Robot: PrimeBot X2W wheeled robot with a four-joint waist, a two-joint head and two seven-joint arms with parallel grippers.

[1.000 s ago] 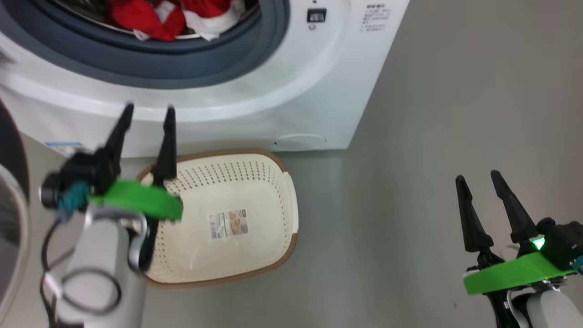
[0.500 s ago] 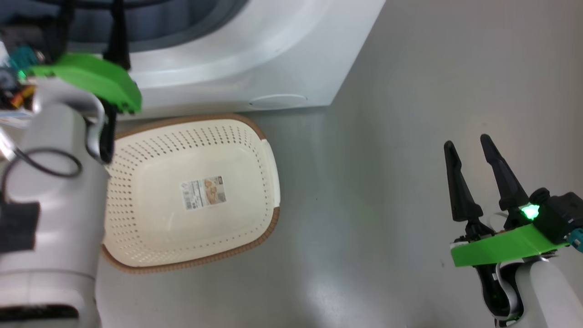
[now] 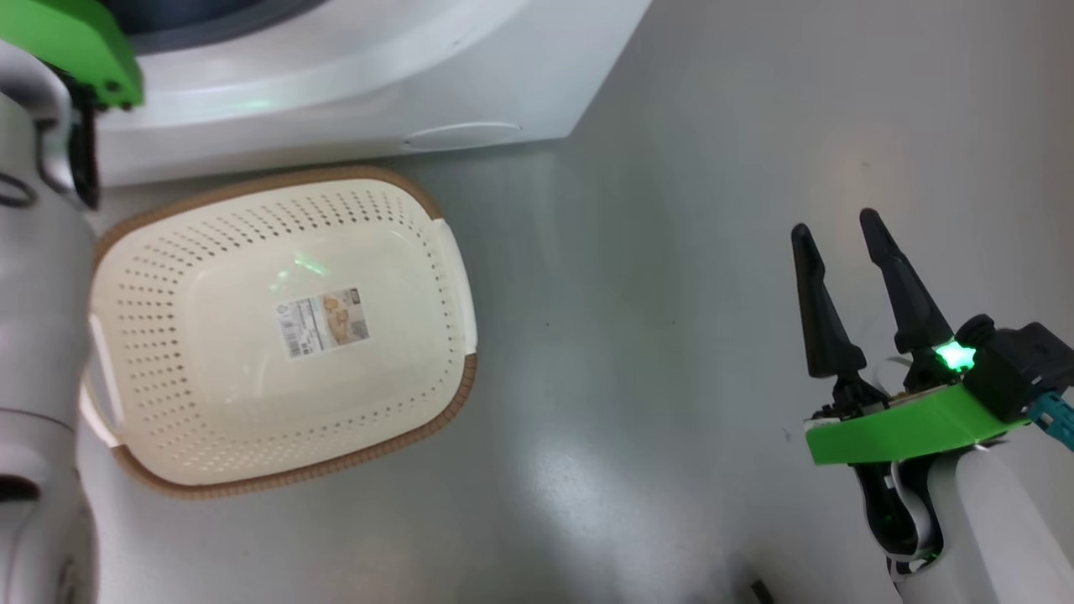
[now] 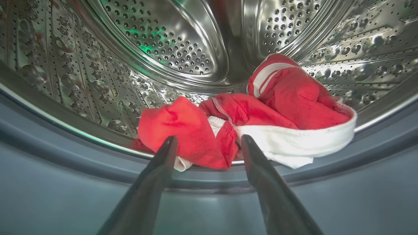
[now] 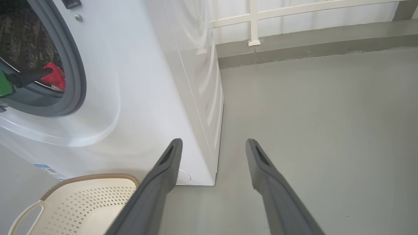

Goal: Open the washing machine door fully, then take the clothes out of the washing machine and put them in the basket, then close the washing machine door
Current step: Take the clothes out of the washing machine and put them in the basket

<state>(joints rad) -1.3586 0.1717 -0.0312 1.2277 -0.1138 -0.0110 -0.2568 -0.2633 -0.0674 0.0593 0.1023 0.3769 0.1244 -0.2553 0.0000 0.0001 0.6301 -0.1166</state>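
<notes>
Nearest in the head view, the right gripper (image 3: 833, 222) hangs over the bare grey floor (image 3: 654, 352) at the lower right. Its two dark fingers are spread apart and hold nothing. At the left edge of this view the pale left forearm (image 3: 38, 335) rises beside the basket (image 3: 453, 394). The basket stands on the floor, with its far long rim just before the bottom front edge of the washing machine (image 3: 352, 101). A paper sticker (image 3: 323, 321) lies on the basket's bottom. A round white cap (image 3: 460, 136) sits low on the machine's front, near its right corner. In the right wrist view a small blue label (image 5: 49, 169) is at the lower left of the same front, just above the basket's rim.

Farther in, the left gripper (image 4: 209, 138) reaches over the grey gasket (image 4: 65, 169) into the mouth of the machine. Its fingers are released and wide. The tips stand at the near side of the clothes (image 4: 287, 107), one before a red fold and the other before the white band, and I cannot tell if they touch the fabric. The clothes lie in one heap on the lowest part of the steel drum (image 4: 183, 49), at its front edge, and the white band hangs over the lip toward the gasket. Behind the heap the perforated back of the drum curves away
</notes>
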